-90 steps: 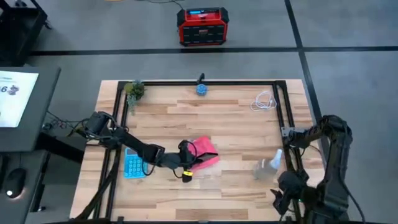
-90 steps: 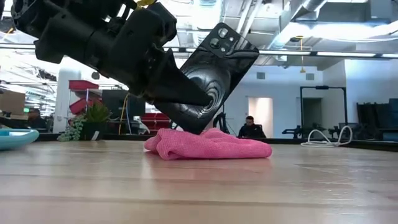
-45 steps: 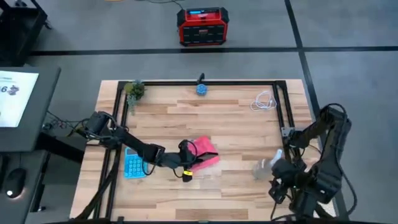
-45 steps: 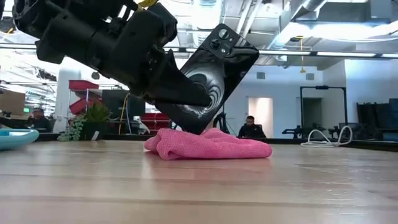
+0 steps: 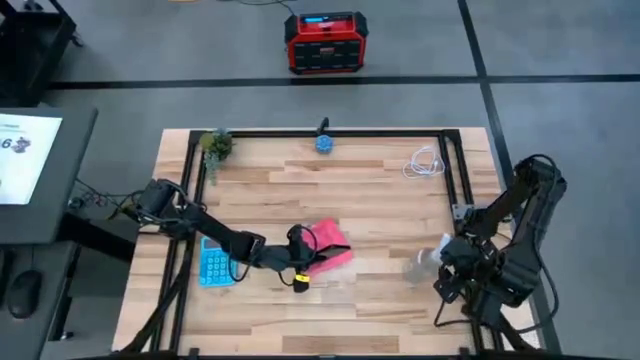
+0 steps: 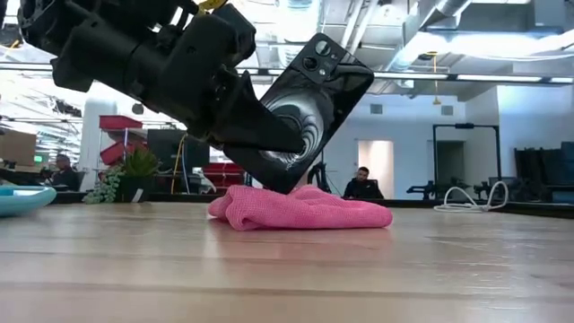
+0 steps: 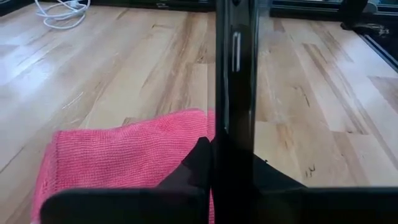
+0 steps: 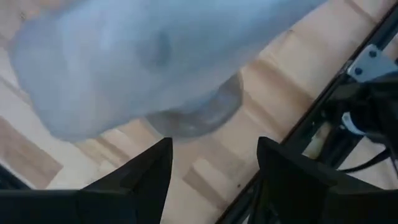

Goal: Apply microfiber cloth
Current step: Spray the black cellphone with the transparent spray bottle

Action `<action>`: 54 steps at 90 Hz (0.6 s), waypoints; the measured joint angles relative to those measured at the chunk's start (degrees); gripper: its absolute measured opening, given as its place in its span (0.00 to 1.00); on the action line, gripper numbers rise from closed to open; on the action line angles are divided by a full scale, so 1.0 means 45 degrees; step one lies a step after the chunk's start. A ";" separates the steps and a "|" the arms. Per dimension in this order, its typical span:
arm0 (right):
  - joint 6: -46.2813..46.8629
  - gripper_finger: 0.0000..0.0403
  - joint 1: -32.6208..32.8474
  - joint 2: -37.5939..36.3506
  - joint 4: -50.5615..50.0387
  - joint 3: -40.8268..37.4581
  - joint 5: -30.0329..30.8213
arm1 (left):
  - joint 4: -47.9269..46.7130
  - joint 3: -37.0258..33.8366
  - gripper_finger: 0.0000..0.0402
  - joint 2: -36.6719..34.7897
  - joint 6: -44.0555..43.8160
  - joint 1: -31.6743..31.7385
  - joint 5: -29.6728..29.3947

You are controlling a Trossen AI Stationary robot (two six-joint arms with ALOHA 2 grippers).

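While left gripper jaws clamp tilted phone, microfiber cloth lies beneath; right gripper jaws parted.

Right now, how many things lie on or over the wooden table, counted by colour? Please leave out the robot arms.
Pink-red: 1, the microfiber cloth
Black: 1, the phone, held tilted on the cloth by the left gripper
Blue: 2, the calculator and a small round object
White: 1, the cable
Green: 1, the plant
Pale translucent: 1, the bottle by the right gripper
Total: 7
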 joint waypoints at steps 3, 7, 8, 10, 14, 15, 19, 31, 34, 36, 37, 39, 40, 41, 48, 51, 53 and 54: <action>-0.0151 0.55 -0.0119 -0.0002 0.0004 -0.0092 0.0000 | -0.0001 0.0000 0.02 0.0000 -0.0031 0.0000 -0.0002; -0.0496 0.55 -0.0313 0.0006 0.0008 -0.0176 0.0035 | -0.0001 0.0000 0.02 0.0000 -0.0041 0.0000 -0.0002; -0.0573 0.55 -0.0365 0.0006 0.0018 -0.0200 0.0065 | -0.0001 0.0000 0.02 0.0000 -0.0041 0.0000 0.0001; -0.0728 0.55 -0.0470 0.0006 0.0021 -0.0249 0.0164 | 0.0003 0.0000 0.02 0.0000 -0.0045 0.0000 0.0001; -0.0947 0.55 -0.0688 0.0006 0.0016 -0.0351 0.0399 | 0.0015 0.0000 0.02 0.0000 -0.0051 0.0000 -0.0002; -0.1013 0.55 -0.0742 0.0006 0.0012 -0.0386 0.0459 | 0.0018 0.0000 0.02 0.0000 -0.0051 0.0000 -0.0002; -0.1221 0.55 -0.0979 0.0006 -0.0003 -0.0500 0.0613 | 0.0007 0.0000 0.02 0.0000 -0.0053 0.0000 0.0003; -0.2280 0.55 -0.1642 0.0006 -0.0003 -0.0576 0.0746 | 0.0009 0.0000 0.02 0.0000 -0.0070 0.0000 -0.0002; -0.2470 0.55 -0.1765 -0.0010 0.0001 -0.0576 0.1019 | 0.0003 0.0000 0.02 0.0000 -0.0070 0.0000 -0.0002; -0.2562 0.55 -0.1865 -0.0047 0.0012 -0.0586 0.1278 | -0.0001 0.0000 0.02 0.0000 -0.0075 0.0000 0.0003; -0.2624 0.55 -0.1904 -0.0063 0.0012 -0.0586 0.1414 | -0.0001 0.0000 0.02 0.0000 -0.0075 0.0000 0.0000; -0.2694 0.55 -0.2011 -0.0102 0.0012 -0.0586 0.1675 | -0.0001 0.0000 0.02 0.0000 -0.0075 0.0000 -0.0002; -0.2737 0.55 -0.2067 -0.0130 0.0012 -0.0586 0.1814 | -0.0001 0.0000 0.02 0.0000 -0.0075 0.0005 -0.0002; -0.2781 0.55 -0.2124 -0.0160 0.0011 -0.0586 0.1949 | 0.0000 0.0000 0.02 0.0000 -0.0075 0.0010 -0.0002; -0.2996 0.55 -0.2613 -0.0387 0.0014 -0.0662 0.2756 | 0.0005 0.0000 0.02 0.0000 -0.0075 0.0010 -0.0002; -0.3084 0.55 -0.2869 -0.0484 0.0005 -0.0754 0.3014 | 0.0003 0.0000 0.02 0.0000 -0.0080 0.0010 -0.0002; -0.3142 0.55 -0.3058 -0.0559 0.0006 -0.0823 0.3156 | 0.0002 0.0000 0.02 0.0000 -0.0080 0.0010 -0.0002; -0.3166 0.55 -0.3153 -0.0599 0.0014 -0.0862 0.3227 | 0.0004 0.0000 0.02 0.0000 -0.0080 0.0010 -0.0002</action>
